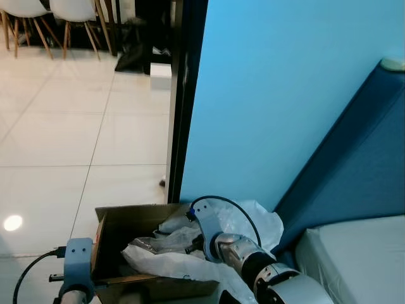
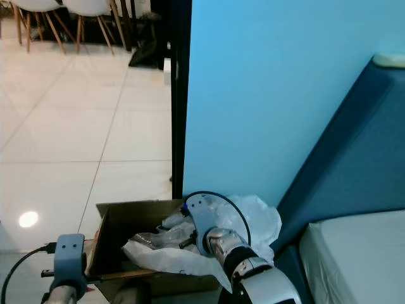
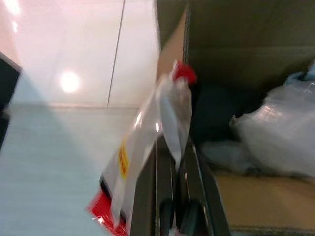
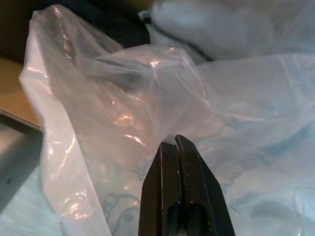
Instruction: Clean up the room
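Note:
An open cardboard box (image 1: pixel 111 218) stands on the floor at the foot of the blue wall. Crumpled clear and white plastic bags (image 1: pixel 183 263) fill its right half and spill over its rim. My right gripper (image 4: pixel 175 141) reaches into the box and is shut on a fold of the clear plastic bag (image 4: pixel 123 93). At the box's left edge, my left gripper (image 3: pixel 175 147) is shut on a white wrapper (image 3: pixel 140 147) with red ends and yellow print. The wrapper hangs over the box's left wall (image 3: pixel 172 49).
A dark door frame (image 1: pixel 183 95) rises just behind the box beside the blue wall (image 1: pixel 285 82). A blue headboard (image 1: pixel 354 158) and a pale mattress (image 1: pixel 361 253) are at the right. White floor tiles (image 1: pixel 76 126) stretch left toward white chairs (image 1: pixel 69 12).

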### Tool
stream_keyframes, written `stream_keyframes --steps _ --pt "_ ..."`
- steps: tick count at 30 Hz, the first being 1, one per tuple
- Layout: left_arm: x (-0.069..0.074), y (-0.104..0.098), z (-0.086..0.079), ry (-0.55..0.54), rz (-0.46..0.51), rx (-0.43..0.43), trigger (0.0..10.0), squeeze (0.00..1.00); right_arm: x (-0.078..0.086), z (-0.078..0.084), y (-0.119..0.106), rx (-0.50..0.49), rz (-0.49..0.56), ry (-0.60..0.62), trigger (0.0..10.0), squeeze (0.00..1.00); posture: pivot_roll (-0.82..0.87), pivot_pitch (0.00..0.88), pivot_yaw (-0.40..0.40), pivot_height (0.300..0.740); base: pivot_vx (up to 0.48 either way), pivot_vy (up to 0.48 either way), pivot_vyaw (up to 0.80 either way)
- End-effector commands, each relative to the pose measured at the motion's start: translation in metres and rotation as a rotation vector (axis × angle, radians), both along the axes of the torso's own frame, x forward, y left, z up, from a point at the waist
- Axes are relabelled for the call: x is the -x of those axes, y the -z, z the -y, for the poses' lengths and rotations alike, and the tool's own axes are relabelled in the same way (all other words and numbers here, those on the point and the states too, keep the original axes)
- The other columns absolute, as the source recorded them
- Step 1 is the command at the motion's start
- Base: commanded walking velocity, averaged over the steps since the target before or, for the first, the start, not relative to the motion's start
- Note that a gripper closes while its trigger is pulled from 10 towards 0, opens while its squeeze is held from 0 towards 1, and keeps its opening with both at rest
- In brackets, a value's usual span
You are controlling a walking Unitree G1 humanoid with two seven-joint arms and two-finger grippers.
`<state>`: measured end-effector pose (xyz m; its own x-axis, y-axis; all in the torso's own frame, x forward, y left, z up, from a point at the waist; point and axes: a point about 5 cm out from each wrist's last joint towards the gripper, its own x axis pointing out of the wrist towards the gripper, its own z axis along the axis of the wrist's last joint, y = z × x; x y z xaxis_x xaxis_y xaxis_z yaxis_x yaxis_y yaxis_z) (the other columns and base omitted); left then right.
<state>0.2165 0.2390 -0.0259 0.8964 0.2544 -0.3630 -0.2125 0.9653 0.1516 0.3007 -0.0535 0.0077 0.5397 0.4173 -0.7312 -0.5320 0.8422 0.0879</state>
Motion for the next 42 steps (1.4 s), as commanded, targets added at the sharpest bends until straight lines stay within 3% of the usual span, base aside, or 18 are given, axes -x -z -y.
stream_keyframes --steps 1,4,7,9,11,13,14,16,21,23,25,26,27,29,34,35,38,42 --pt "0.000 -0.002 0.006 0.012 0.032 0.021 10.0 0.00 0.014 -0.025 0.006 -0.072 -0.026 -0.019 10.0 0.00 0.27 0.199 -0.190 0.620 0.000 0.000 0.00" --pt "-0.012 -0.030 0.002 0.021 0.170 0.015 10.0 0.00 0.012 -0.030 0.001 -0.179 -0.015 0.037 10.0 0.00 0.29 0.215 -0.191 0.620 0.000 0.000 0.00" --pt "-0.015 -0.038 0.001 0.021 0.204 0.012 10.0 0.00 0.011 -0.031 -0.001 -0.210 -0.016 0.054 10.0 0.00 0.29 0.215 -0.191 0.620 0.000 0.000 0.00" --pt "-0.030 -0.072 -0.006 0.021 0.339 0.022 10.0 0.00 0.006 -0.036 -0.007 -0.287 -0.010 0.088 10.0 0.04 0.30 0.217 -0.186 0.620 0.000 0.000 0.00" --pt "-0.030 -0.072 -0.006 0.021 0.339 0.022 10.0 0.00 0.006 -0.036 -0.007 -0.287 -0.010 0.088 10.0 0.04 0.30 0.217 -0.186 0.620 0.000 0.000 0.00" --pt "-0.044 -0.117 -0.004 0.051 0.502 0.100 10.0 0.00 0.005 -0.041 -0.011 -0.326 -0.006 0.102 10.0 0.02 0.30 0.217 -0.186 0.620 0.000 0.000 0.00" --pt "-0.044 -0.117 -0.004 0.051 0.502 0.100 10.0 0.00 0.005 -0.041 -0.011 -0.326 -0.006 0.102 10.0 0.02 0.30 0.217 -0.186 0.620 0.000 0.000 0.00" --pt "-0.050 -0.139 0.002 0.085 0.583 0.170 10.0 0.00 0.005 -0.044 -0.012 -0.339 -0.007 0.107 10.0 0.02 0.30 0.217 -0.186 0.620 0.000 0.000 0.00" --pt "-0.051 -0.152 0.010 0.131 0.603 0.217 10.0 0.00 0.006 -0.046 -0.012 -0.343 -0.007 0.108 10.0 0.02 0.30 0.220 -0.182 0.620 0.000 0.000 0.00" --pt "-0.051 -0.152 0.010 0.131 0.603 0.217 10.0 0.00 0.006 -0.046 -0.012 -0.343 -0.007 0.108 10.0 0.02 0.30 0.220 -0.182 0.620 0.000 0.000 0.00" --pt "-0.049 -0.125 0.050 0.284 0.488 0.335 10.0 0.00 0.008 -0.045 -0.009 -0.335 -0.013 0.138 10.0 0.00 0.26 0.224 -0.180 0.620 0.000 0.000 0.00" --pt "-0.049 -0.125 0.050 0.284 0.488 0.335 10.0 0.00 0.008 -0.045 -0.009 -0.335 -0.013 0.138 10.0 0.00 0.26 0.224 -0.180 0.620 0.000 0.000 0.00" --pt "-0.048 -0.114 0.065 0.332 0.442 0.381 10.0 0.00 0.007 -0.044 -0.009 -0.337 -0.015 0.155 10.0 0.00 0.26 0.225 -0.180 0.620 0.000 0.000 0.00" --pt "-0.047 -0.101 0.079 0.368 0.383 0.416 10.0 0.00 0.006 -0.044 -0.010 -0.343 -0.015 0.173 10.0 0.00 0.25 0.225 -0.180 0.620 0.000 0.000 0.00" --pt "-0.047 -0.092 0.087 0.390 0.337 0.414 10.0 0.00 0.005 -0.044 -0.011 -0.353 -0.014 0.185 10.0 0.00 0.23 0.228 -0.179 0.620 0.000 0.000 0.00" --pt "-0.047 -0.080 0.095 0.418 0.277 0.385 10.0 0.00 0.004 -0.044 -0.012 -0.357 -0.014 0.188 10.0 0.00 0.21 0.233 -0.180 0.620 0.000 0.000 0.00" --pt "-0.047 -0.080 0.095 0.418 0.277 0.385 10.0 0.00 0.004 -0.044 -0.012 -0.357 -0.014 0.188 10.0 0.00 0.21 0.233 -0.180 0.620 0.000 0.000 0.00" --pt "-0.052 -0.065 0.105 0.443 0.206 0.300 10.0 0.00 0.004 -0.044 -0.012 -0.366 -0.013 0.194 10.0 0.00 0.16 0.246 -0.177 0.620 0.000 0.000 0.00"
